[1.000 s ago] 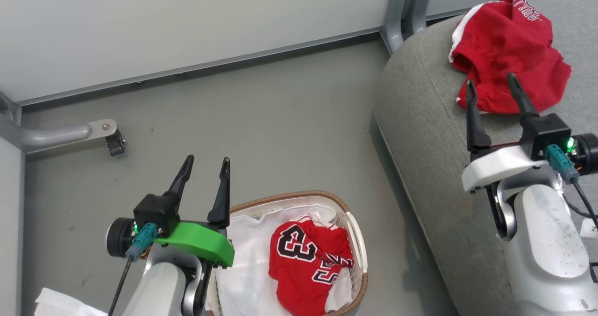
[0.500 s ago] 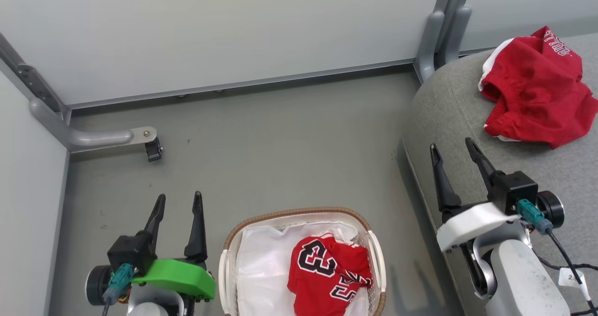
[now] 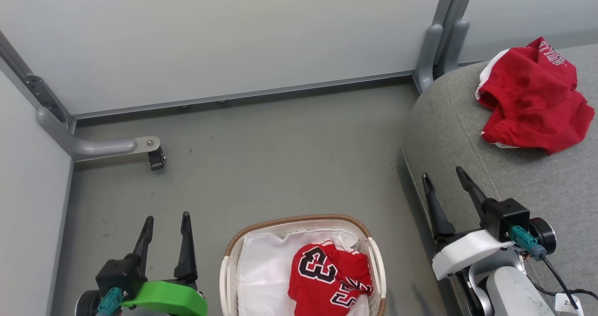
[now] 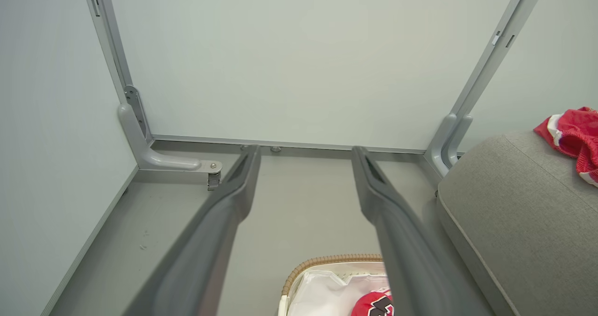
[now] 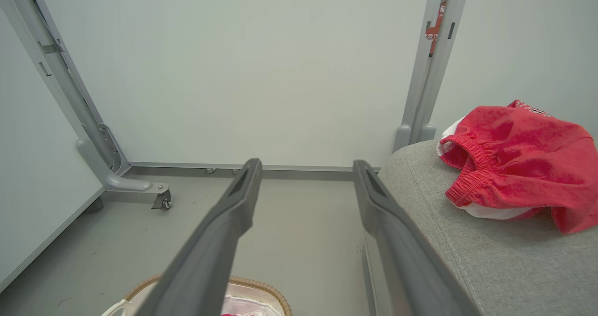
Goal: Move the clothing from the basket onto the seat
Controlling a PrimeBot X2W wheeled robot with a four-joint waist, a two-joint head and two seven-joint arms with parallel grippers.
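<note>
A: L gripper low left, fingers spread, nothing held, just beside the basket.
B: Jersey sits in the basket's right half on the liner. 23 faces up; the bunch runs near-to-far, near end cut off by the frame.
A: R gripper spread too, empty, by the seat edge. Shorts lie on it, far right.
B: Risk, imo: a deep pinch lifts liner w/ jersey, or cloth snags the rim and tips the basket.

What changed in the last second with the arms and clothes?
The right gripper, open, drew back from the crumpled red shorts on the grey fabric seat; the view also shifted. The left gripper stayed open and empty, the red number-23 jersey stayed in the white perforated basket.
</note>
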